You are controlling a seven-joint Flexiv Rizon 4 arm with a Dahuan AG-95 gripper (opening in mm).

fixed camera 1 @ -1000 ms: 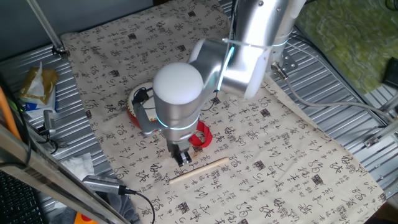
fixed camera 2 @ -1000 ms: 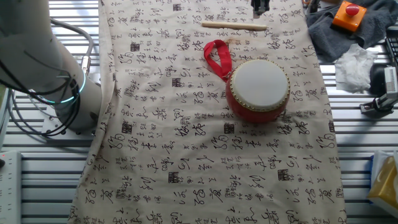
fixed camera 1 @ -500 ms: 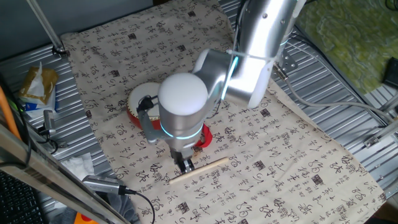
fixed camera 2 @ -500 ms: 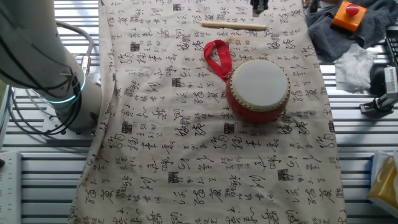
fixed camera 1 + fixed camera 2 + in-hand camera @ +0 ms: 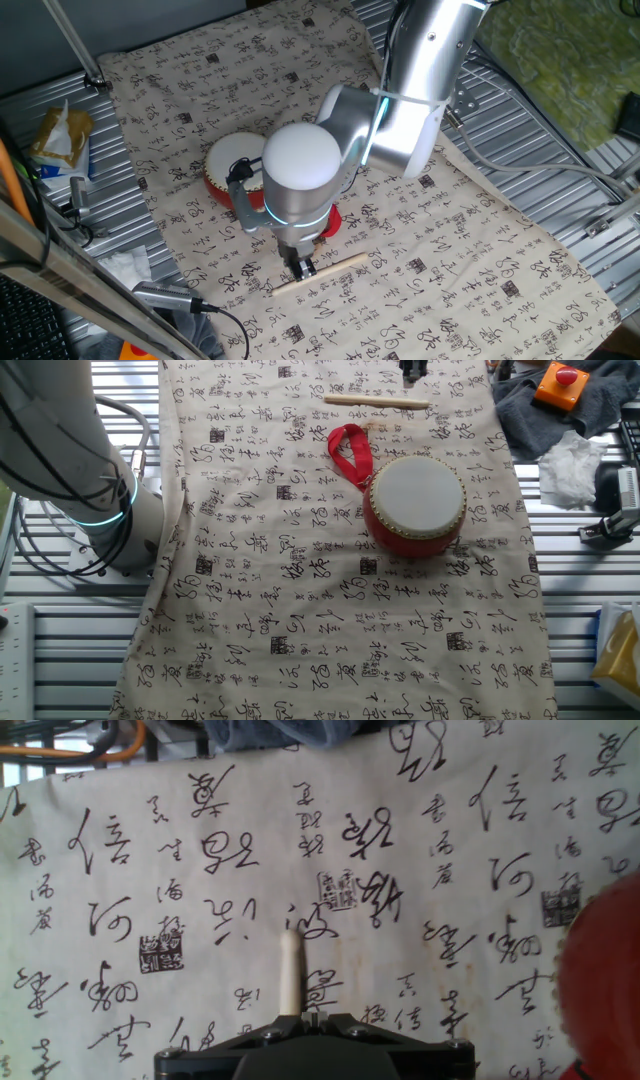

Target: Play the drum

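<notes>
The drum (image 5: pixel 415 500), red with a white head, stands on the calligraphy cloth (image 5: pixel 300 610). Its red ribbon loop (image 5: pixel 349 450) points toward a thin pale wooden stick (image 5: pixel 377 401). In one fixed view the arm hides part of the drum (image 5: pixel 226 162). There my gripper (image 5: pixel 303 268) is above the stick (image 5: pixel 335 267). In the hand view the stick (image 5: pixel 291 970) runs under my gripper (image 5: pixel 314 1016), and the drum's red side (image 5: pixel 605 980) shows at the right edge. The fingers are closed.
A dark cloth with an orange button box (image 5: pixel 561 384) and a white tissue (image 5: pixel 570 465) lie beside the cloth. A tissue packet (image 5: pixel 60 135) and cables (image 5: pixel 190 300) sit on the metal table edge. The arm's base (image 5: pixel 95 490) stands at the other side.
The arm has swung slightly right and lowered, bringing the gripper a little closer to the stick. The drum and the stick have not moved.
</notes>
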